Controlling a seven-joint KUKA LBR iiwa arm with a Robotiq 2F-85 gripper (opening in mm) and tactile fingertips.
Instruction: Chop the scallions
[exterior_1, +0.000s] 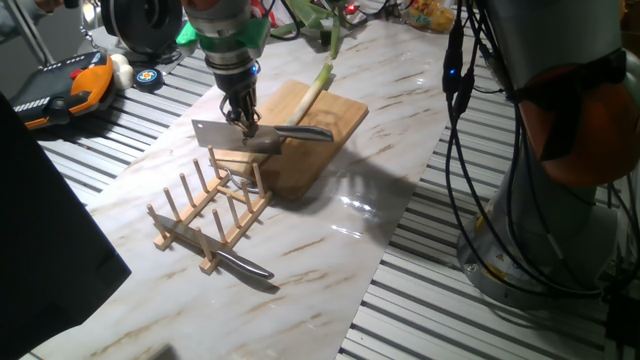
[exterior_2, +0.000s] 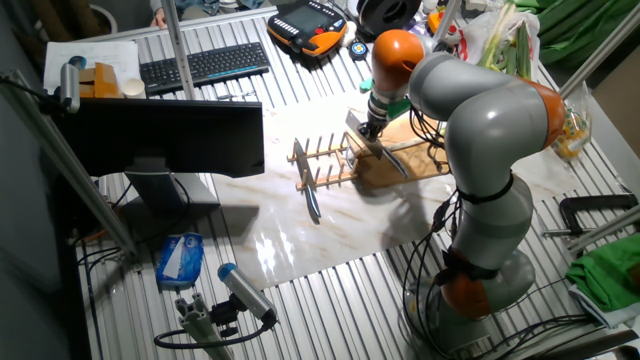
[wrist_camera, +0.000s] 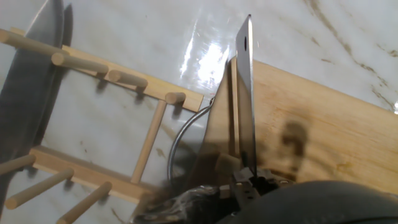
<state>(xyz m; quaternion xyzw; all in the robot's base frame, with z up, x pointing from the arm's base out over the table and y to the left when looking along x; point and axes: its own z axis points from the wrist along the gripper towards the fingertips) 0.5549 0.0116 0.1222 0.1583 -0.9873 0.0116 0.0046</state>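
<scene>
Upper centre of frame: arm vertical over the cutting board (exterior_1: 320, 125), gripper (exterior_1: 241, 120) clamped on cleaver (exterior_1: 235, 135), scallion (exterior_1: 318, 85) behind it.

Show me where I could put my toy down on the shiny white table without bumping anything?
The marble table is bare in front of the wooden rack and beside the small knife. It is crowded where the hand holds the cleaver over the cutting board, right against the rack. The scallion lies on the board's far end.
</scene>
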